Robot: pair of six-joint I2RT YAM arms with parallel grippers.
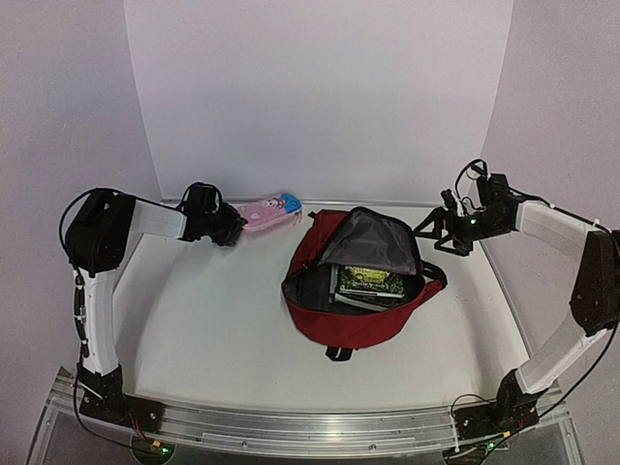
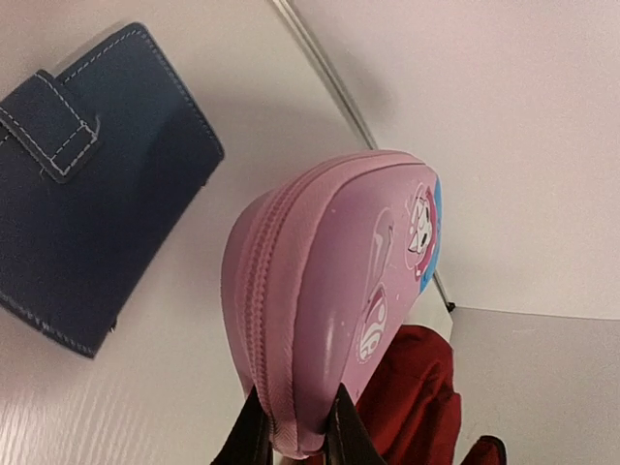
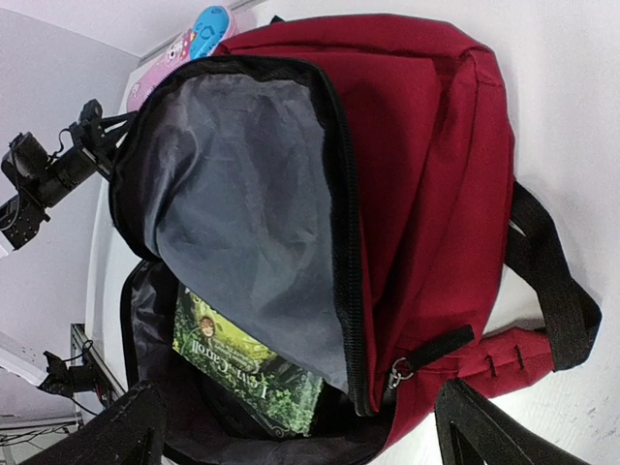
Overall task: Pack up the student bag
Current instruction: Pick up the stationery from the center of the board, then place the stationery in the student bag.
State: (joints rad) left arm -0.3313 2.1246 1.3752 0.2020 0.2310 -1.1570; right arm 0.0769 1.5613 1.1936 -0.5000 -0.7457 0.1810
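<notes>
The dark red student bag [image 1: 360, 308] lies at the table's middle with its main zip open, the grey lining [image 1: 373, 242] showing and a green book [image 1: 370, 283] inside. In the right wrist view the bag [image 3: 436, 145] fills the frame, with the book [image 3: 247, 373] under the grey flap. My right gripper [image 1: 436, 231] is open and empty, close above the bag's right rear, its jaws [image 3: 300, 446] spread wide. My left gripper [image 1: 232, 231] is shut on the near end of the pink pencil case [image 1: 269, 213] at the back left, pinching its zip seam [image 2: 295, 441].
A dark blue wallet [image 2: 87, 184] lies on the table beside the pencil case [image 2: 329, 291]. The back wall and table rim run just behind them. The bag's black strap [image 3: 547, 271] trails on the table at the right. The side walls stand close to both arms.
</notes>
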